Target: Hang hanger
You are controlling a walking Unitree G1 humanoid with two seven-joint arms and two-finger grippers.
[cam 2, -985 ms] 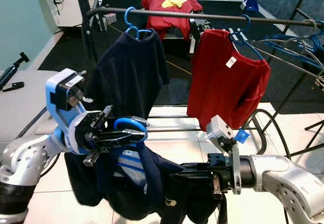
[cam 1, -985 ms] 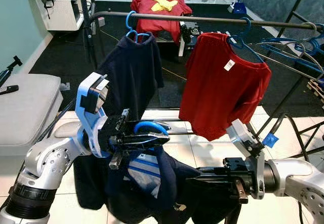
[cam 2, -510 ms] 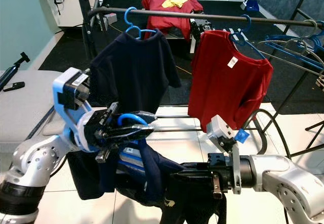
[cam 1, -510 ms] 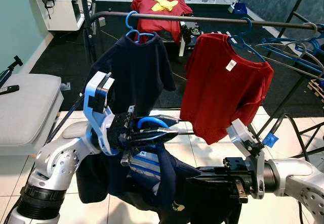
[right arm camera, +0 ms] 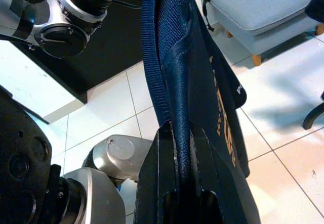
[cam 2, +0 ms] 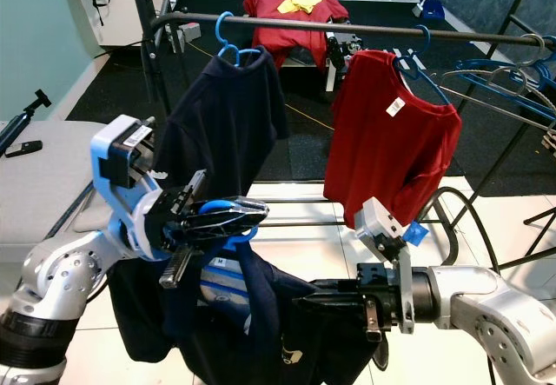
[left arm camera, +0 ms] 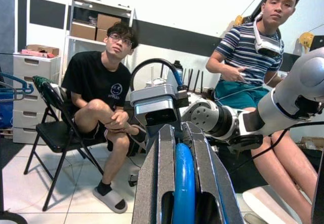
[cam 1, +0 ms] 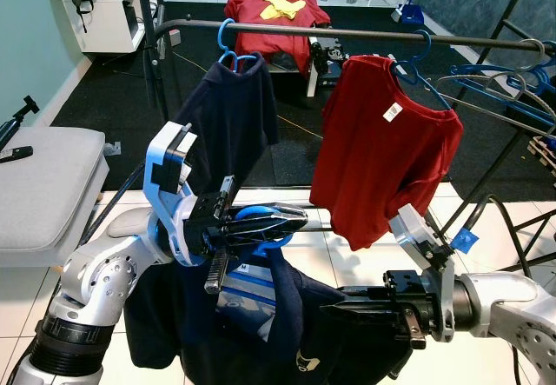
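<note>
1. Since a second ago: left arm has barely moved the blue hanger [cam 1: 261, 226]; its hook now points toward the rail [cam 1: 347, 34]. Right arm has barely shifted.
2. Left pincer [cam 1: 291, 220]: fingers closed on the blue hanger hook; the left wrist view shows the blue bar [left arm camera: 184, 183] clamped between them.
3. Right pincer [cam 1: 340, 314]: clamped on a fold of the navy garment [cam 1: 287, 302], seen pinched edge-on in the right wrist view [right arm camera: 174, 82].
4. Task thing: hanger with navy garment draped on it, held low between both arms, well below the rail and in front of it. Not yet hung.
5. Doing it well, as I judge: raise the hook above rail height, keep its open side facing the rail, lower it on, release the left pincer only once weight sits on the rail. The right pincer should follow upward so cloth does not drag the hanger askew.
6. Room: open stretch of rail lies between the navy shirt [cam 1: 230, 120] and the red shirt [cam 1: 382, 155]; best target.
7. Edges: rack upright [cam 1: 156, 46] at left, spare hangers [cam 1: 504, 81] bunched at right, a lower crossbar just behind the hook. A grey seat [cam 1: 43, 185] sits beside the left arm.
</note>
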